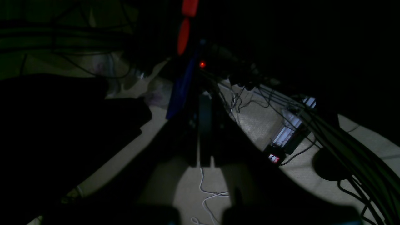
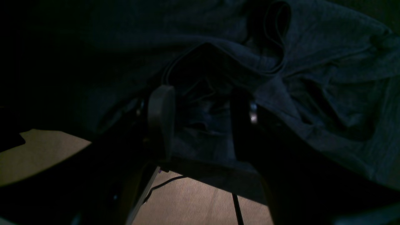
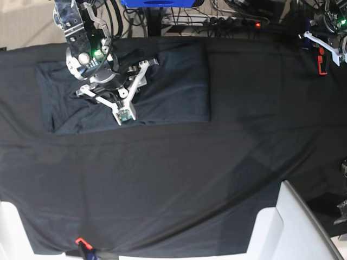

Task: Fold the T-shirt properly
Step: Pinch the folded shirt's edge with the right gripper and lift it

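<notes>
The dark slate-grey T-shirt (image 3: 173, 86) lies spread as a wide rectangle on the far left part of the table. My right arm (image 3: 100, 76) hangs over its middle-left part. In the right wrist view the T-shirt (image 2: 328, 62) fills the frame in rumpled folds, and my right gripper (image 2: 200, 125) stands open just above it, its fingers (image 2: 161, 118) apart with cloth lying beyond them. My left arm (image 3: 331, 32) is at the far right corner, away from the T-shirt. The left gripper (image 1: 204, 156) looks shut and empty, pointing at the floor.
A black cloth (image 3: 190, 179) covers the table. White panels (image 3: 293, 227) stand at the near right edge and at the near left corner (image 3: 11, 227). Cables and a power strip (image 3: 233, 21) run behind the table. A cable bundle (image 1: 343, 140) lies on the floor beneath the left wrist.
</notes>
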Motion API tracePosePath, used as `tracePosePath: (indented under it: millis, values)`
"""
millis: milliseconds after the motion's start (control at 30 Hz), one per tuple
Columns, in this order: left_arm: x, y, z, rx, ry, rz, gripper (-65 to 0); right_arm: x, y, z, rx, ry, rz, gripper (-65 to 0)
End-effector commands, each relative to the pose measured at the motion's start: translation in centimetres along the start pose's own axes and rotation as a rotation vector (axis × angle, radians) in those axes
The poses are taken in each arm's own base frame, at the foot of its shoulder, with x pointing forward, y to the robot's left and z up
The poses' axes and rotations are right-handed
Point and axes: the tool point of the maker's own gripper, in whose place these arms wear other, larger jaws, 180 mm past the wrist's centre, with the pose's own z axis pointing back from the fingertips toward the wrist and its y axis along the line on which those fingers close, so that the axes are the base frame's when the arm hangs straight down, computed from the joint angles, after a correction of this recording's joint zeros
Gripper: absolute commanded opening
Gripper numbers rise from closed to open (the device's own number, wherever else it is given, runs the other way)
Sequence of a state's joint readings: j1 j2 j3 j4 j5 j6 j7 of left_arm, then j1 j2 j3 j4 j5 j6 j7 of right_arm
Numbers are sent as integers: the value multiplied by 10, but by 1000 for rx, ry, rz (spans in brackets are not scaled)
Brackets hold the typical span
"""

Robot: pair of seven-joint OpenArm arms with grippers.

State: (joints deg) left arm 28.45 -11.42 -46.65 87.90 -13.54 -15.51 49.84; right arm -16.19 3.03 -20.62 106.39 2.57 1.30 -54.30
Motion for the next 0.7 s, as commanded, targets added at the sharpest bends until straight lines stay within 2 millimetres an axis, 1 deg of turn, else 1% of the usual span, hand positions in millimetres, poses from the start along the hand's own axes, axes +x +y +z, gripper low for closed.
tracePosePath:
  millis: [0,167,267,433,600,667]
  values:
    - [6,8,4,19,-19,-15,-650,7,0,4,-2,-30,-2,-384]
    - [8,10,5,22,-21,-18,-650,4,3,5,7,-24,7,-384]
    - [8,11,4,23,-20,-19,-650,3,24,5,52,-23,53,-384]
    - [8,11,4,23,-20,-19,-650,4,42,6,90,-28,84,-384]
    - [-1,13,1,24,6,-9,-650,5,42,5,89,-28,85,-384]
    - [0,15,0,27,8,-13,-650,6,42,5,88,-28,84,-384]
